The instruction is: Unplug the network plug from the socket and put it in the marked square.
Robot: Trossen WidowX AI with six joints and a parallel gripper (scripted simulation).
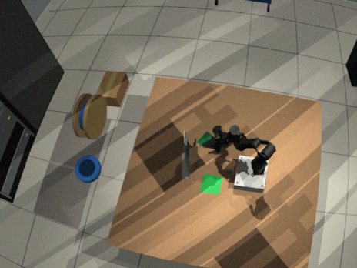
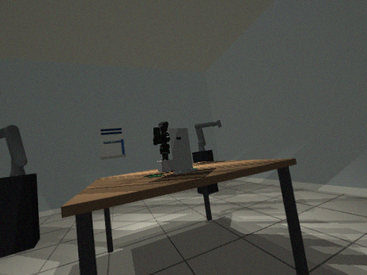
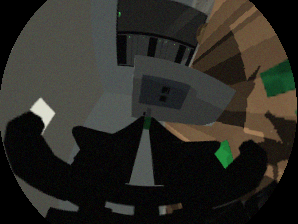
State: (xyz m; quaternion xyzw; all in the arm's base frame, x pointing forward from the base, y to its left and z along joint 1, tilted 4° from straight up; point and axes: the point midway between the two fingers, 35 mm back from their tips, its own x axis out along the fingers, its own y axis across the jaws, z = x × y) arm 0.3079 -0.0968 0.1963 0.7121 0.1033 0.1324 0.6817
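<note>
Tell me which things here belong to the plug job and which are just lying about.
Part of the job:
upright panel
plug, gripped in the tool
green marked square

Just lying about:
blue bowl on the floor
cable spool
cardboard box
dark cabinet
</note>
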